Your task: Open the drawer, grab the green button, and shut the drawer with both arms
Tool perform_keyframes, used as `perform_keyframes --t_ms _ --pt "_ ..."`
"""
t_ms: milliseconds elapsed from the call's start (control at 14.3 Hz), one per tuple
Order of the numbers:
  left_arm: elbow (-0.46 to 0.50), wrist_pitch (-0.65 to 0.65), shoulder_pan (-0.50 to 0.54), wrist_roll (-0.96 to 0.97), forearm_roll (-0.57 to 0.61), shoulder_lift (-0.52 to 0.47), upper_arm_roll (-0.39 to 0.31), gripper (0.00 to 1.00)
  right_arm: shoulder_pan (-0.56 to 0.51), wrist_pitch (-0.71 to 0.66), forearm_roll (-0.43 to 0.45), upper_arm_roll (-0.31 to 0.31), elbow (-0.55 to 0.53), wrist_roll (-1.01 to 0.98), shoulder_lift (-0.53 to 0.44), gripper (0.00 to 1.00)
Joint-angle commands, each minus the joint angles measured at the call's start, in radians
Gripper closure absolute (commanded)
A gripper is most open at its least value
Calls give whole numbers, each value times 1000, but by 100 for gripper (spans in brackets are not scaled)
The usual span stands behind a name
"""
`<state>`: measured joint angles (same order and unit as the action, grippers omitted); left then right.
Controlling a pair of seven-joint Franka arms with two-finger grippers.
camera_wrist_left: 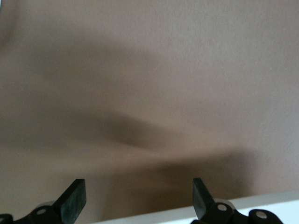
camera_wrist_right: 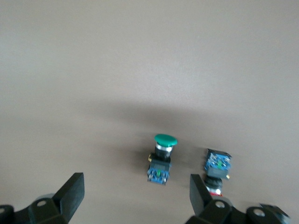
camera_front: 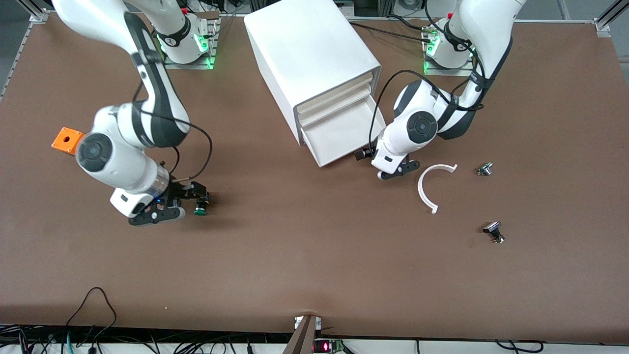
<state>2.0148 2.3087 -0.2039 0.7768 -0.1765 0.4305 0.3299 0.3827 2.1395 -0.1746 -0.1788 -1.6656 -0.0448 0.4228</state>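
Note:
The white cabinet [camera_front: 309, 54] stands at the table's middle. Its bottom drawer [camera_front: 344, 135] is pulled out and its tray looks bare. The green-capped button [camera_front: 200, 211] lies on its side on the brown table toward the right arm's end; it also shows in the right wrist view [camera_wrist_right: 161, 161]. My right gripper [camera_front: 179, 204] is well above the table, open [camera_wrist_right: 135, 191], with the button below the fingertips and not held. My left gripper [camera_front: 381, 162] is open [camera_wrist_left: 139, 196] and empty, low at the drawer's front corner; the drawer's white edge [camera_wrist_left: 187, 213] lies between its fingers.
A second button with a blue body [camera_wrist_right: 216, 164] lies right beside the green one. An orange block [camera_front: 68, 140] sits at the right arm's end. A white curved strip [camera_front: 431, 187] and two small dark parts [camera_front: 485, 169] [camera_front: 494, 232] lie toward the left arm's end.

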Motion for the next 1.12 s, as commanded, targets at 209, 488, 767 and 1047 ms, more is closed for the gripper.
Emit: perform_keyframes --t_ms 209,488,767,1047 --pt "48 8 -28 21 0 8 50 0 -2 -137 47 -8 -20 81 -189 0" --pt "58 -26 -23 22 -9 8 135 0 -5 -248 124 -5 -22 140 -311 0" --pt "58 -46 -31 62 -12 27 202 0 -65 -342 136 10 -22 146 -374 0" --pt "56 -45 -31 110 -12 45 224 0 -280 -352 188 212 -20 146 -410 0"
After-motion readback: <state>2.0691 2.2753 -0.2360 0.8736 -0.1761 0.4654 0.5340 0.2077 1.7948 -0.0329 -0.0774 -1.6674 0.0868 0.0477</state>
